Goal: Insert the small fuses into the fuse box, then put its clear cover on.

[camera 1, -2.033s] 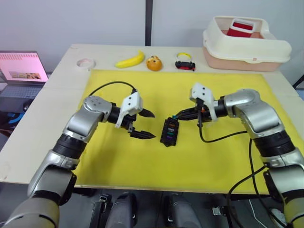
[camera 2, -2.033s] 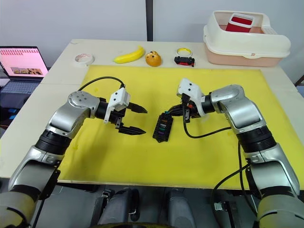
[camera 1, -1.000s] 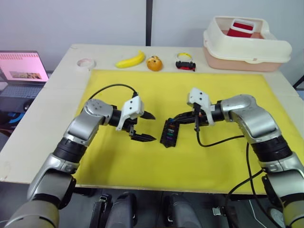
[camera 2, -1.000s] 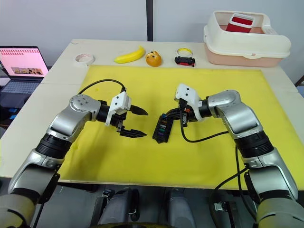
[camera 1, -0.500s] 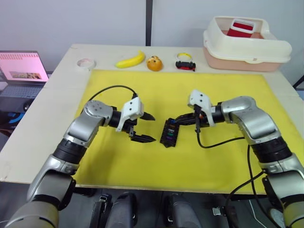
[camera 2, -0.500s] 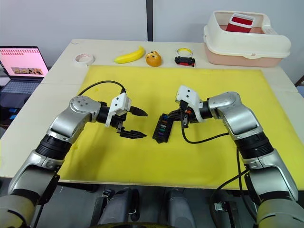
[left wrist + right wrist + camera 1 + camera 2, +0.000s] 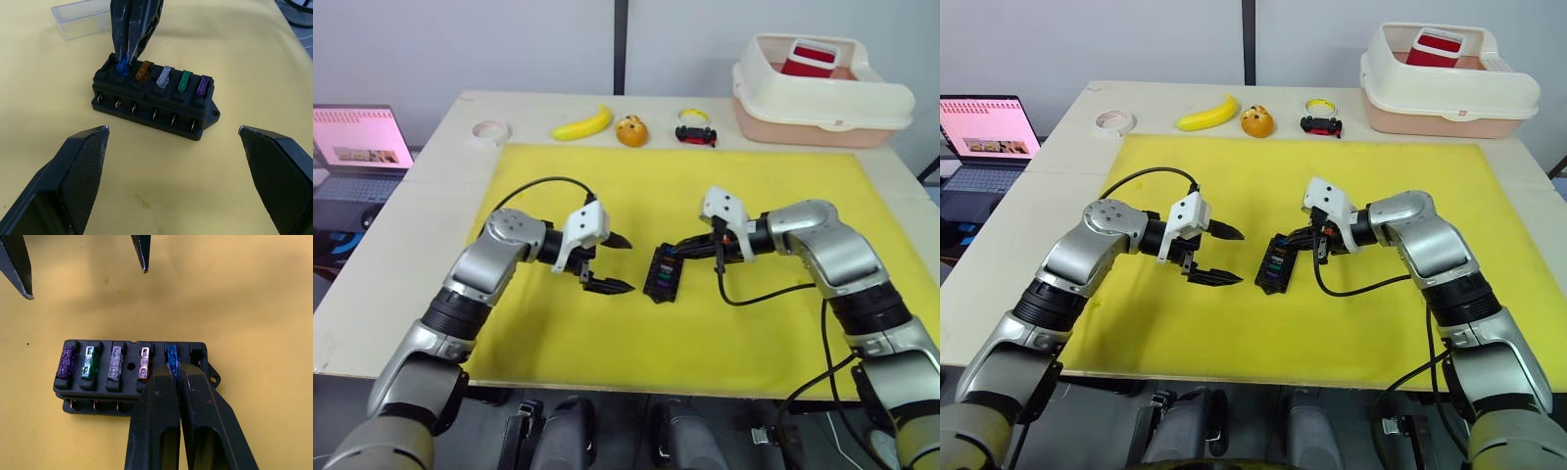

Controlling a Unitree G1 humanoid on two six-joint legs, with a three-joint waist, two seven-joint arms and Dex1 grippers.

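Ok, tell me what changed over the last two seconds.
The right end effector came down from just above the fuse box onto its far end, pinching the blue fuse at its slot. The left end effector stayed open beside the box, shifting slightly. The box and clear cover have not moved.

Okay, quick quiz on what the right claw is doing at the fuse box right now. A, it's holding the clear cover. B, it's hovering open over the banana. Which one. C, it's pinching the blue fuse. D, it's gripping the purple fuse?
C: in the right wrist view the right claw is closed on the blue fuse standing in the fuse box.
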